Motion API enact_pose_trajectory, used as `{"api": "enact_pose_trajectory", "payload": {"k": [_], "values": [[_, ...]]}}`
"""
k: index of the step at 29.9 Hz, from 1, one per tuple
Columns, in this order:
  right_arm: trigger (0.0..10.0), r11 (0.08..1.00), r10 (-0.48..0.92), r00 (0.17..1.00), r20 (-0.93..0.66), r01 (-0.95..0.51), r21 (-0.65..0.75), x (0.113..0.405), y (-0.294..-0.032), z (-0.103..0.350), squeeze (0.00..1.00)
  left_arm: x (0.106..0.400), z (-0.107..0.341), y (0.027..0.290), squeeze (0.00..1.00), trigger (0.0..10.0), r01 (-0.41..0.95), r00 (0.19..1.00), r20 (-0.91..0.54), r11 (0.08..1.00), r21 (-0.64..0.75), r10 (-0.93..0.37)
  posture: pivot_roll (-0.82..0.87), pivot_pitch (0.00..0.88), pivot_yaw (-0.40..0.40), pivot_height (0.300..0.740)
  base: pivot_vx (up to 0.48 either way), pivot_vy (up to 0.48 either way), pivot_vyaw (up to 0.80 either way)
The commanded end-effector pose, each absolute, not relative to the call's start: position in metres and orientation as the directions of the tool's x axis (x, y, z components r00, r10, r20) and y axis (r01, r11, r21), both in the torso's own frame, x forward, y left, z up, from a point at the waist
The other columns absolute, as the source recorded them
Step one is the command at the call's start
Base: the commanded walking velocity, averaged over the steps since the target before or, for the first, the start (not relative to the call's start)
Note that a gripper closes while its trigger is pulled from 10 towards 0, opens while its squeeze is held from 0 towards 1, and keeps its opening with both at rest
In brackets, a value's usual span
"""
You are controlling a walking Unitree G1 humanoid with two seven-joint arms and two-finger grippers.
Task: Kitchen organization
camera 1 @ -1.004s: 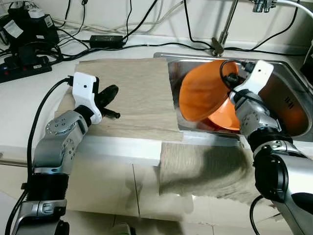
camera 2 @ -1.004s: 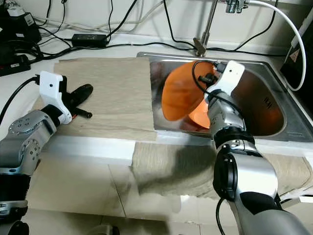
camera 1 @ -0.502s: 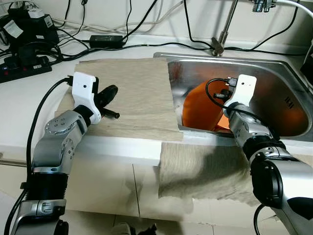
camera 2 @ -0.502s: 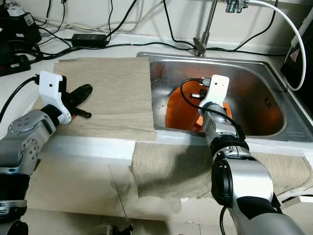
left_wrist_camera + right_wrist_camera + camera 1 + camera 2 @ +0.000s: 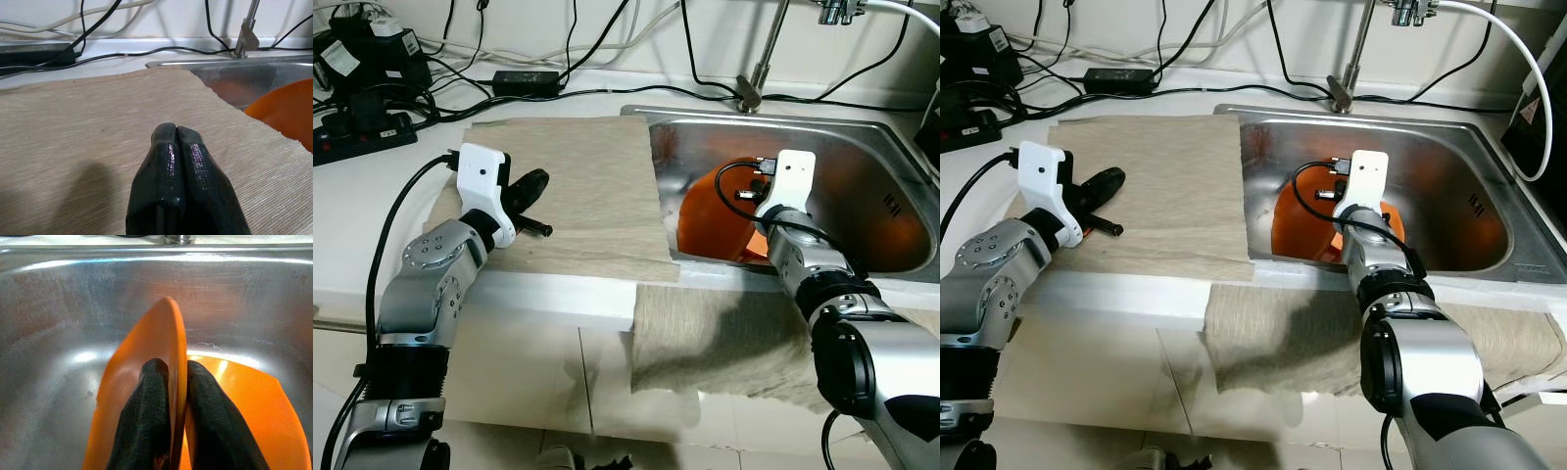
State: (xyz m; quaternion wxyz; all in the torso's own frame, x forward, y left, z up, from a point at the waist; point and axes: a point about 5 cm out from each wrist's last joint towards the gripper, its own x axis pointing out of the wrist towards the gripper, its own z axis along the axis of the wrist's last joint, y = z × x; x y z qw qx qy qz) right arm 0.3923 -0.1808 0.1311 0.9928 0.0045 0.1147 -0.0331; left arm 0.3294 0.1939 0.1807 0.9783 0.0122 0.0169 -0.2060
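Right claw clenched on rim of orange plate, one black finger each side, plate held on edge, tilted, down inside stainless sink. Smooth glossy plastic, thin round rim. Second orange plate lying flat on sink floor just behind, near-touching. Brushed steel walls, glare streaks, room open toward faucet side. Left claw pressed shut, empty, held above beige ribbed cloth over white tabletop. Cloth's right edge flush with sink lip, slightly frayed. Another cloth draped over tabletop front edge below sink. Black cables and power strip along back wall, well apart from both arms.
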Motion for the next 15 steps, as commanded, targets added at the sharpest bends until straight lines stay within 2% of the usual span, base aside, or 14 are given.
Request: {"api": "enact_pose_trajectory", "payload": {"k": [1,2,15], "values": [[6.9,0.998,-0.066,0.961,-0.270,0.061,-0.026,0.389,-0.180,0.122,1.00,0.332,0.184,0.193,0.00,10.0,0.410,0.912,-0.034,0.911,0.039,-0.408,0.09,0.004,0.005,0.740,0.000,0.000,0.00],[10.0,0.997,-0.068,0.958,-0.279,0.060,-0.038,0.388,-0.180,0.120,1.00,0.332,0.184,0.193,0.00,10.0,0.410,0.912,-0.034,0.911,0.039,-0.409,0.09,0.003,0.005,0.740,0.000,0.000,0.00],[10.0,0.990,-0.046,0.945,-0.324,-0.001,-0.143,0.384,-0.173,0.109,1.00,0.331,0.184,0.193,0.00,10.0,0.413,0.911,-0.038,0.910,0.041,-0.412,0.09,0.005,0.005,0.740,0.000,0.000,0.00]]}}
